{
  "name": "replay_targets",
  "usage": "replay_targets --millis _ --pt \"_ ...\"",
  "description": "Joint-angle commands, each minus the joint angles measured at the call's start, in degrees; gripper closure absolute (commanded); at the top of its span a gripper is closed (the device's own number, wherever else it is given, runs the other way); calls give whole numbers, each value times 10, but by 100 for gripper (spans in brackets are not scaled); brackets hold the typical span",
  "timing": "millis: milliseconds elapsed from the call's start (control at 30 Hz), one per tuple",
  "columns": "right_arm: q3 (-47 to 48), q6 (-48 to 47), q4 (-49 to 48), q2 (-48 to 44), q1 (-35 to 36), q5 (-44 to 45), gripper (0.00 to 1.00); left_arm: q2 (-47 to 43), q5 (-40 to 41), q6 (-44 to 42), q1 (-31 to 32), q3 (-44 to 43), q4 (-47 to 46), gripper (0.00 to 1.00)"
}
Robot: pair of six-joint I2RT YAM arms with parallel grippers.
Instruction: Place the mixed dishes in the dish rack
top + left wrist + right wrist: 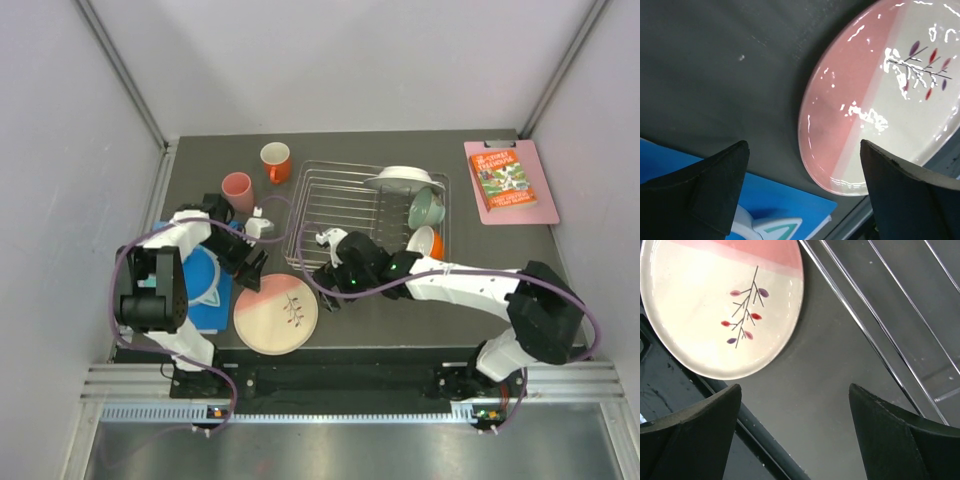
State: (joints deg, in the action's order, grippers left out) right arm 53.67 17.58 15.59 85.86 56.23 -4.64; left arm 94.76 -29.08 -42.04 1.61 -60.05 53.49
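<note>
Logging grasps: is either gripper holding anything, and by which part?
Nothing is held. The left gripper and right gripper are both open and empty, near the plate.

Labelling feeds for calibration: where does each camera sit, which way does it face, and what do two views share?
Top external: above and behind, looking down on the dark table, chrome wire dish rack, left arm and right arm.
Left wrist: on the left arm, facing down past the open left claw at a round pink-and-cream twig-motif plate and flat blue book.
Right wrist: on the right arm, facing down past the open right claw at that plate and rack wires.
Shared: both wrist views show the plate.
</note>
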Motion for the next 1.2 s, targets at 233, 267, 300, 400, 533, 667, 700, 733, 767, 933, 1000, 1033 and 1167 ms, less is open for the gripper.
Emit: replay_targets --millis 233,267,300,400,533,667,700,733,767,933,1000,1033,1167 --pt "55 -26 -72 86 6 -41 15 22 47 -30 30 47 -73 15" --pt "55 -29 -73 89 6 -42 15 19 52 -30 31 49 -83 15" --pt "54 -29 -76 92 6 -42 15 17 53 -30 31 55 -87 15" --pt "37 -32 -84 105 13 -37 16 10 47 -25 35 62 -97 20" --pt "7 -28 -101 102 23 -27 16 -11 37 -20 48 71 -98 48" --pt "-13 -21 -113 97 33 -21 16 -41 23 -16 52 71 -92 70" --pt "-15 -23 -115 96 34 -19 16 -44 19 -16 52 71 -89 73" --pt "-16 -21 -116 97 35 -19 17 -52 11 -14 52 67 -82 76" --pt "-17 -24 -116 95 35 -19 17 -56 8 -14 52 64 -76 77" --pt "-20 -23 -124 85 42 -16 17 -98 -2 -10 60 52 -60 84" --pt "-21 -25 -127 81 42 -18 17 -113 -8 -6 61 47 -53 88" --pt "-22 -23 -131 78 42 -19 17 -128 -10 -5 62 46 -50 89" --pt "-30 -19 -149 74 43 -23 17 -164 -21 0 63 53 -39 91"
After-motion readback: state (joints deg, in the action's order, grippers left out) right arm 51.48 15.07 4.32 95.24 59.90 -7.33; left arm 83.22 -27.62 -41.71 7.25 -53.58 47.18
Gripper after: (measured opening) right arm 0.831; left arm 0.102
